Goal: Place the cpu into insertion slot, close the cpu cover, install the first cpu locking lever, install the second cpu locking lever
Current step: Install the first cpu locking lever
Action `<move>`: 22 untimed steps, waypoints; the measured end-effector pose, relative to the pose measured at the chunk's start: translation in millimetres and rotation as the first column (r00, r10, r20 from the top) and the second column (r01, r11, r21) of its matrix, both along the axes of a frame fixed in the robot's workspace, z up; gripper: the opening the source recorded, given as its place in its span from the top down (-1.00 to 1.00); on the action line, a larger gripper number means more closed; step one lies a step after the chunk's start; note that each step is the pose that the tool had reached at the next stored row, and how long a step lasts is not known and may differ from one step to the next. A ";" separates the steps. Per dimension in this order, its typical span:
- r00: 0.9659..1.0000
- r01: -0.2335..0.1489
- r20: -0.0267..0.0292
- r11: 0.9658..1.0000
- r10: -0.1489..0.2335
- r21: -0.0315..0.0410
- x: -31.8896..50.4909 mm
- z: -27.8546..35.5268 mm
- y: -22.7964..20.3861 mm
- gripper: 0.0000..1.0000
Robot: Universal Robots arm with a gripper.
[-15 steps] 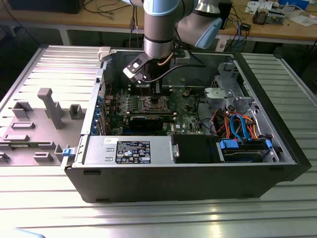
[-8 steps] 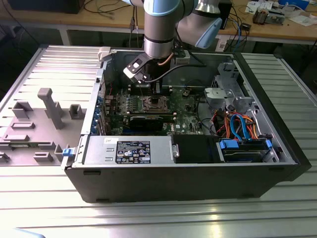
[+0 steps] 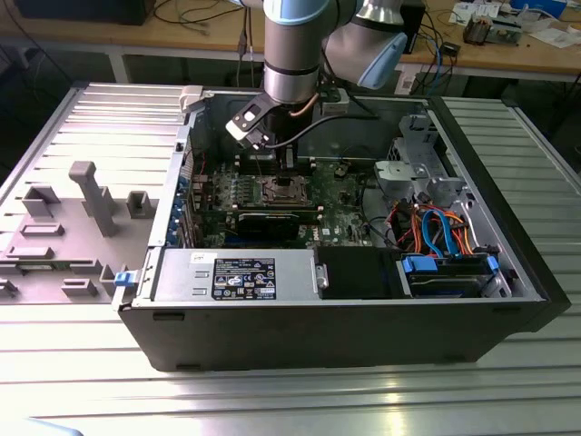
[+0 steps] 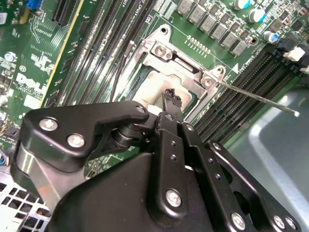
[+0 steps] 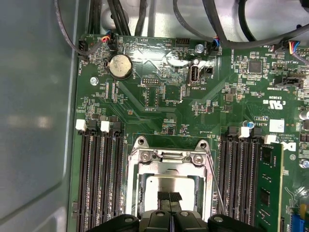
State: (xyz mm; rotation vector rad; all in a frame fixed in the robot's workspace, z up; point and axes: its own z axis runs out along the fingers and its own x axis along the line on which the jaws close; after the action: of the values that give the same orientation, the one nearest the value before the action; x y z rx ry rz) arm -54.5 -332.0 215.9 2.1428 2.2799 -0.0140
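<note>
Hovering with jaws together over the cpu seated in the insertion slot.

**Arm status: wrist down, tips closed**

Your arm drops near-vertical in the exterior view, with the wrist pointing straight down. The gripper is low, and in both wrist views its black fingertips are pressed together, linkages folded in.

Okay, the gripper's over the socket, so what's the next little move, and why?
Probably lift clear and shift toward the free lever rod. The shut gripper sits over the cpu, which looks seated, with the cpu cover seemingly flat around it. That rod sticks out unlatched.
</note>
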 end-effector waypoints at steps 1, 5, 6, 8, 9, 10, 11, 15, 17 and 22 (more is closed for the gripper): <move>1.000 0.000 0.000 1.000 0.000 0.000 0.0 2.4 0.0 0.79; 1.000 0.000 0.000 1.000 0.000 0.000 0.0 14.3 0.0 0.79; 1.000 0.000 0.000 1.000 0.000 0.000 0.0 17.1 0.0 0.79; 1.000 0.000 0.000 1.000 0.000 0.000 0.0 23.8 0.0 0.79; 1.000 0.000 0.000 1.000 0.000 0.000 0.0 28.6 0.0 0.79; 1.000 0.000 0.000 1.000 0.000 0.000 0.0 32.7 0.0 0.79; 1.000 0.000 0.000 1.000 0.000 0.000 0.0 36.6 0.0 0.79; 1.000 0.000 0.000 1.000 0.000 0.000 0.0 49.0 0.0 0.79; 1.000 0.000 0.000 1.000 0.000 0.000 0.0 51.9 0.0 0.79; 1.000 0.000 0.000 1.000 0.000 0.001 0.0 55.5 0.0 0.79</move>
State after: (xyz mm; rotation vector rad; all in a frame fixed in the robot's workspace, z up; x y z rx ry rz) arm -54.4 -332.0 271.4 2.1429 2.2801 -0.0133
